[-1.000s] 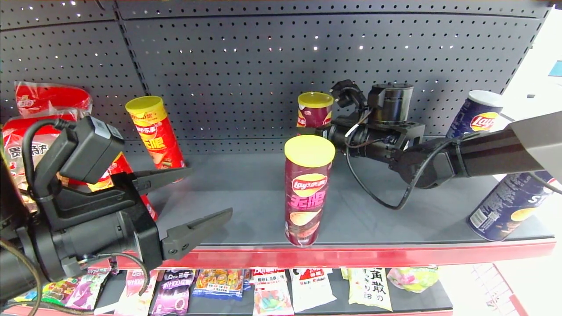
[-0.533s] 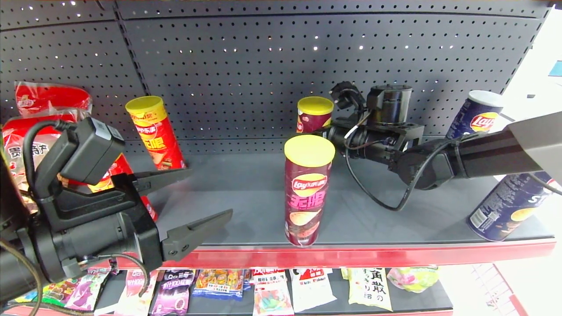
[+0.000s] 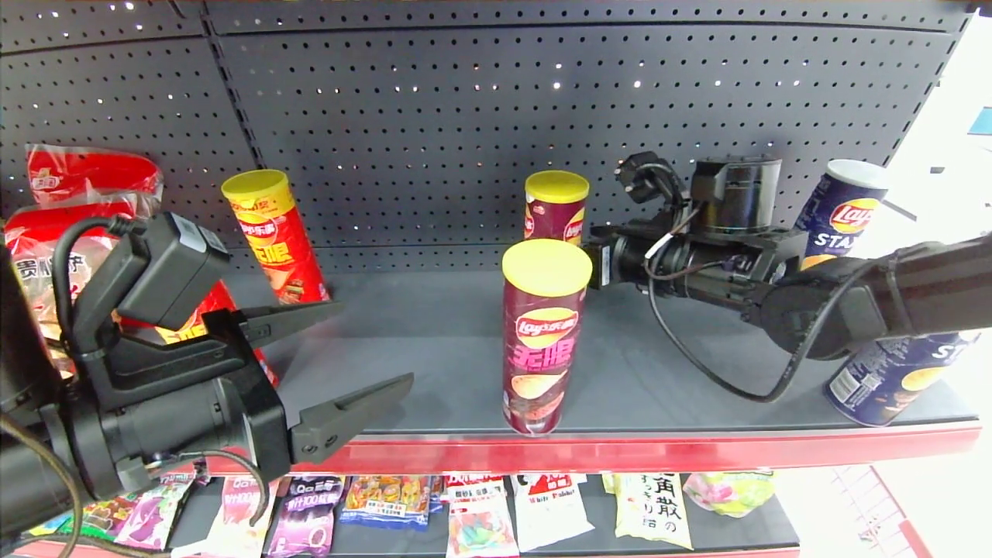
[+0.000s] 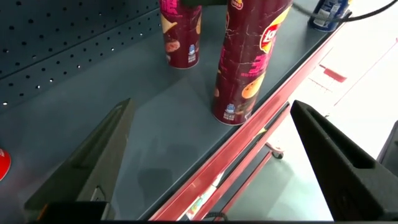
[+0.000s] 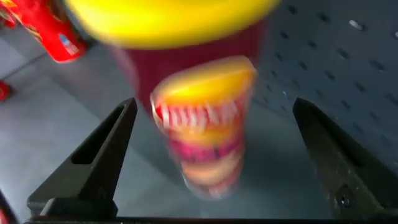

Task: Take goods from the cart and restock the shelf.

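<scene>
— What is the biggest thing in front of you?

— The shelf (image 3: 434,349), a grey deck with a red front edge. A dark pegboard (image 3: 434,116) backs it.

— And your arms?

— My left gripper (image 3: 372,342) hangs off the shelf's front left corner. Its jaws are wide apart with nothing between them. My right gripper (image 5: 214,106) is in over the shelf from the right, toward the back, and its jaws stand apart too.

— So you hold nothing?

— Nothing. The rear maroon can (image 3: 556,208) stands upright on the shelf close to the pegboard, with its yellow lid on top. It is in line with the gap of my right jaws. In the head view that gripper's front end sits just beside the can. I cannot tell whether it touches the can, and the can is blurred in the right wrist view.

— What else stands there?

— Red bags (image 3: 77,178) at the far left. At the right end a front blue can (image 3: 891,380) is near the red edge, and a back blue can (image 3: 845,205) is by the pegboard. A red can (image 3: 275,236) with a yellow lid is left of the middle, near the pegboard. The front maroon can (image 3: 542,341) is upright by the red edge, directly before the rear one.

— And smaller things?

— Small packets (image 3: 480,511) lie in a row on the lower shelf (image 3: 736,531).
</scene>
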